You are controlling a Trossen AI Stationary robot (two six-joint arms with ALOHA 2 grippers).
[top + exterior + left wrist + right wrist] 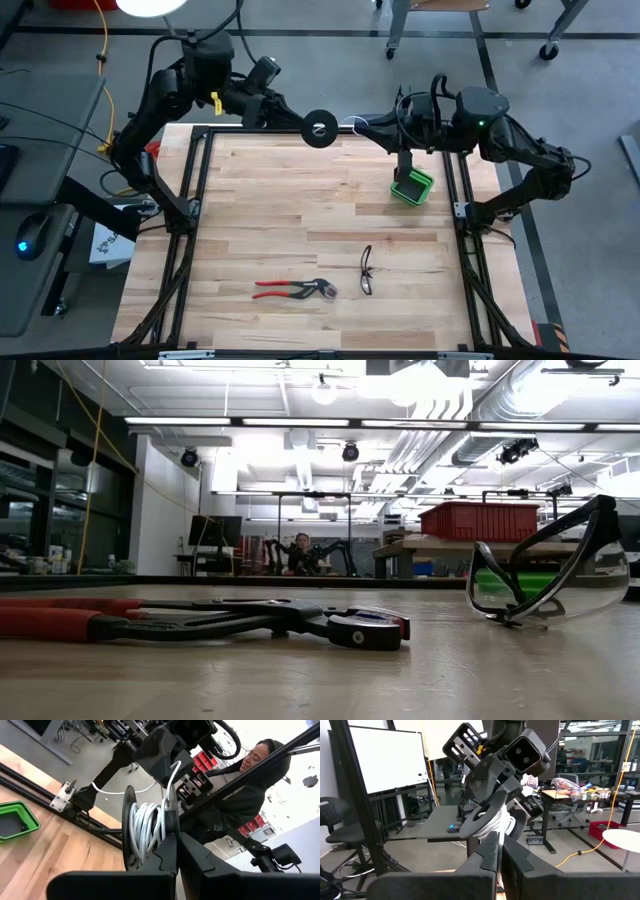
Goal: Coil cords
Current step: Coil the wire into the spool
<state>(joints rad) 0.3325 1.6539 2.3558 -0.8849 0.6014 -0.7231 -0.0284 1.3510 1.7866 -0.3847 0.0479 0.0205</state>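
The black round spool is held up over the table's far edge, between the two arms. The white cord is partly coiled on it. My left gripper is shut on the spool, coming from the table's left. My right gripper stands just right of the spool and is shut on the white cord. In the left wrist view a short run of cord rises from the coil to my right gripper. In the right wrist view the spool sits just past my fingers. My left gripper pinches the rim of one spool flange between its two fingers, level, from the table's left. The spool is lifted clear of the table, its flanges on edge. My right gripper holds the white cord between its two fingers close to the spool, level, from the table's right. My own fingers hide the exact place of contact. The short run of cord to the coil has little slack.
A green tray lies on the table at the far right, under my right arm. Red-handled pliers and safety glasses lie near the front edge. A person stands beyond the table.
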